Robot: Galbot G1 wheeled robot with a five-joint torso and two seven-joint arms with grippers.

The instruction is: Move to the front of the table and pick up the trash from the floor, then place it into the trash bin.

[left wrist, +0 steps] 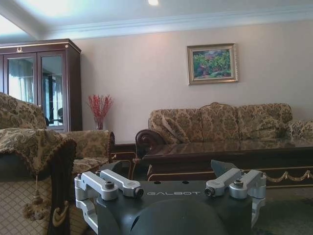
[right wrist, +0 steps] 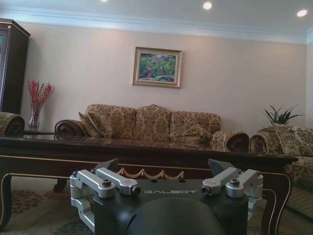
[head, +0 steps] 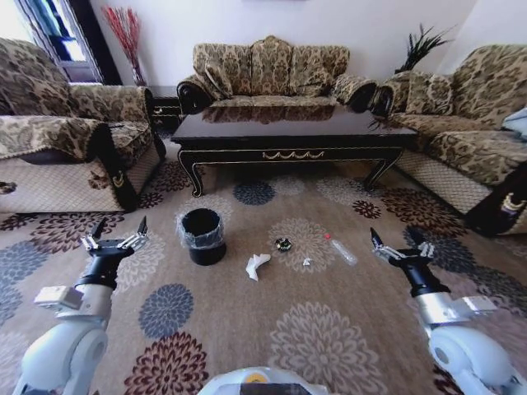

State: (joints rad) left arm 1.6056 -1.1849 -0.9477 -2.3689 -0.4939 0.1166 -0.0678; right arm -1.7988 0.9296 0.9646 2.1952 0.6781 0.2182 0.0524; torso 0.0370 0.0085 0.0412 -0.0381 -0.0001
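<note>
Head view: we stand before the counter (head: 292, 136), a long dark coffee table w/ gold scrollwork on its apron, sofas around it. On the floor (head: 329, 296), a flowered beige carpet, sits the trash bin (head: 202, 235), black, upright, lined w/ a crinkly clear bag; its inside looks dark and we can't tell if anything lies in it. To its right, well apart from it, the trash is strewn in a loose row: crumpled white paper (head: 257, 265), long axis running from near-left to far-right; a small dark lump (head: 282, 243) beyond it; a tiny white scrap (head: 306, 262); then a clear bottle (head: 339, 248) lying on its side, red cap toward the counter, body slanting back toward us and to the right. All pieces lie btwn us and the counter's front.

Our left gripper (head: 120, 230) hovers above the carpet left of the bin, fingers spread wide, holding nothing. Our right gripper (head: 395, 239) hangs just right of the bottle, fingers likewise apart and empty.
</note>
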